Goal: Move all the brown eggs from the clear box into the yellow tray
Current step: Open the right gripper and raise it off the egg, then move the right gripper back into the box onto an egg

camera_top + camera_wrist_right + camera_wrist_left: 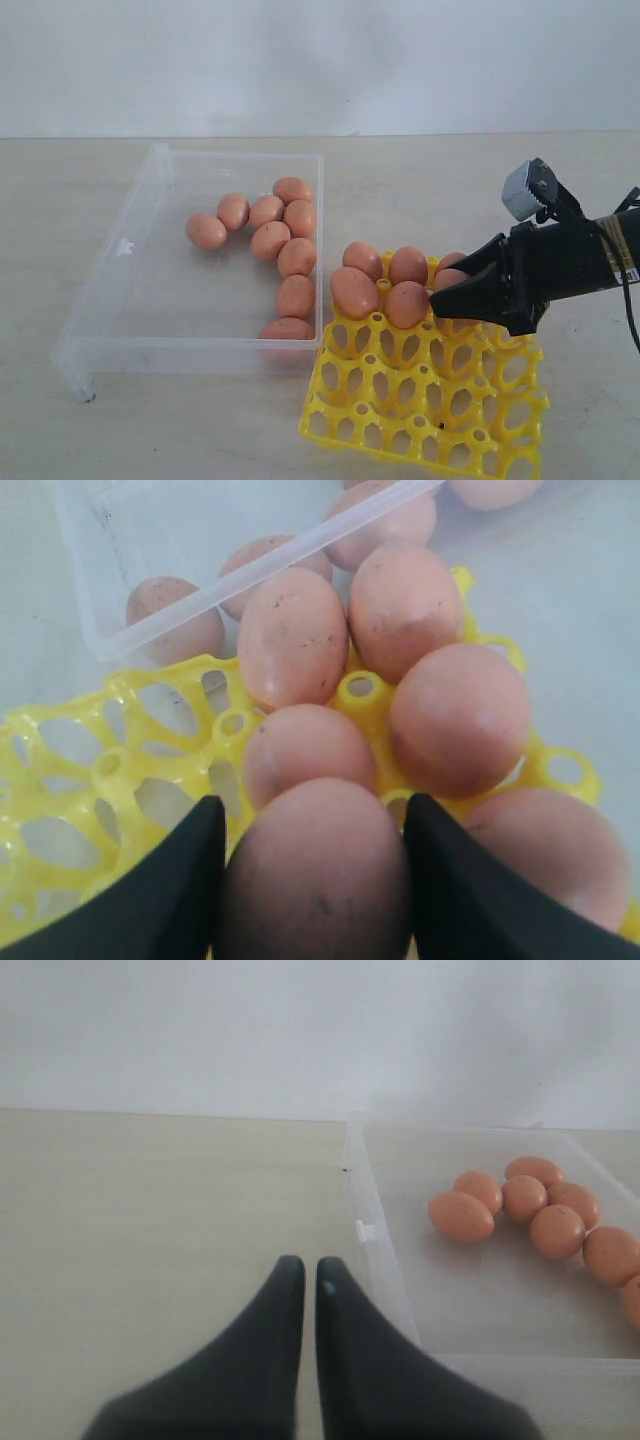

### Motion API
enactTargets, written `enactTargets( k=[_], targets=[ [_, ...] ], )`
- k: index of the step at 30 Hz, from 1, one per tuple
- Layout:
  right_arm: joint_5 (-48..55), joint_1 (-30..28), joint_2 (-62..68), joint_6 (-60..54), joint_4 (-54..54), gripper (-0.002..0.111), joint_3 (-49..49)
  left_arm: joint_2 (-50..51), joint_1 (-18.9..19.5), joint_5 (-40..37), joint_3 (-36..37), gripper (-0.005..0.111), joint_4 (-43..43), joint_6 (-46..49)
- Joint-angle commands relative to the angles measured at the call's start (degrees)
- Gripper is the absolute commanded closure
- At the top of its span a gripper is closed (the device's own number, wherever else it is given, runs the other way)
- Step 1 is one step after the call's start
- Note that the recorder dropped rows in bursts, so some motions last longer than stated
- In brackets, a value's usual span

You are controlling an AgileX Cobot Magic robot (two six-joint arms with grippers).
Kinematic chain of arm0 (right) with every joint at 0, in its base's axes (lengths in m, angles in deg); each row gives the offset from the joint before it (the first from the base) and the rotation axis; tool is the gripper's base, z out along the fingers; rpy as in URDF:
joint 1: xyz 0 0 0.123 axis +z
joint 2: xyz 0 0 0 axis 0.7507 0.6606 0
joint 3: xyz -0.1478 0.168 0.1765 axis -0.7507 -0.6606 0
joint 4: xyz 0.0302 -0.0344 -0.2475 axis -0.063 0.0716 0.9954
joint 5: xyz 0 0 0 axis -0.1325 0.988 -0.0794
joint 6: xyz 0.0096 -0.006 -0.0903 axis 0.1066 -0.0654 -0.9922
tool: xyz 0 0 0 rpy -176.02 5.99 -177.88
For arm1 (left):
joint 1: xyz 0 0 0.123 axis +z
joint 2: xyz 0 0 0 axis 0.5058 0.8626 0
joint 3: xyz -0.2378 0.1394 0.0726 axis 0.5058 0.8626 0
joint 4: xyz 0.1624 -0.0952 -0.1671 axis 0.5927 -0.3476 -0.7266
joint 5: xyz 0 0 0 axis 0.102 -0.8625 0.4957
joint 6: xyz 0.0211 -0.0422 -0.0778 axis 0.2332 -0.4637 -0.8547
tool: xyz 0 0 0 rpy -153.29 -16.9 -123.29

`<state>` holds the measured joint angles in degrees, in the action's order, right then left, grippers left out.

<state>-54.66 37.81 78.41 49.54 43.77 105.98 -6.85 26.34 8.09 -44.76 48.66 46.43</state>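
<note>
Placing step — the right hand (pixel 312 815) grips a brown egg (pixel 318 880) over the yellow tray (pixel 420 445); next it needs seating in a free cup, then release.

Box (pixel 170 290) left — tray (pixel 400 405) just beside, right — eggs (pixel 270 240) in both

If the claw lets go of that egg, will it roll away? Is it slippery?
Probably a bit slippery: the egg looks smooth and rounded, and the right claw pinches it on only two sides. It likely wouldn't roll far, because the yellow tray below has round cups that would cradle it.
</note>
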Motion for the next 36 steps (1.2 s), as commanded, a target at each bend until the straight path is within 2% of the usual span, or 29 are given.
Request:
enactTargets(
  k=[1, 6, 9, 21, 24, 27, 29, 32, 34, 35, 36],
  targets=[
    [-1.2, 0.1, -0.1, -0.5, -0.2, 0.095, -0.2, -0.1, 0.2, 0.4, 0.1, 0.103, -0.1, 0.1],
    [-1.2, 0.1, -0.1, -0.5, -0.2, 0.063, -0.2, -0.1, 0.2, 0.4, 0.1, 0.103, -0.1, 0.1],
    [-1.2, 0.1, -0.1, -0.4, -1.5, 0.055, -0.2, -0.1, 0.2, 0.4, 0.1, 0.103, -0.1, 0.1],
    [-1.2, 0.1, -0.1, -0.4, -3.7, 0.054, -0.2, -0.1, 0.2, 0.4, 0.1, 0.103, -0.1, 0.1],
    [-2.3, 0.1, -0.3, -0.4, -8.5, 0.054, -0.2, -0.1, 0.2, 0.4, 0.1, 0.103, -0.1, 0.1],
    [-11.1, 0.1, -0.3, 0.2, -18.1, 0.054, -0.2, -0.1, 0.2, 0.4, 0.1, 0.103, -0.1, 0.1],
    [-12.8, 0.8, -0.3, 4.3, -27.5, 0.058, -0.2, -0.1, 0.2, 0.4, 0.1, 0.103, -0.1, 0.1],
    [-12.8, 4.6, -1.3, 21.3, -39.2, 0.079, 0.2, -0.1, 0.2, 0.4, 0.1, 0.103, -0.1, 0.1],
    [-12.8, 8.1, -1.3, 21.0, -38.7, 0.101, 2.2, -0.1, 0.2, 0.4, 0.1, 0.103, -0.1, 0.1],
    [-12.8, 9.8, -1.3, 19.5, -35.7, 0.108, 3.5, -0.1, 0.2, 0.4, 0.1, 0.103, -0.1, 0.1],
    [-12.8, 12.0, -1.3, 18.2, -31.7, 0.108, 5.6, -0.1, 0.2, 0.4, 0.1, 0.103, -0.1, 0.1]
  ],
)
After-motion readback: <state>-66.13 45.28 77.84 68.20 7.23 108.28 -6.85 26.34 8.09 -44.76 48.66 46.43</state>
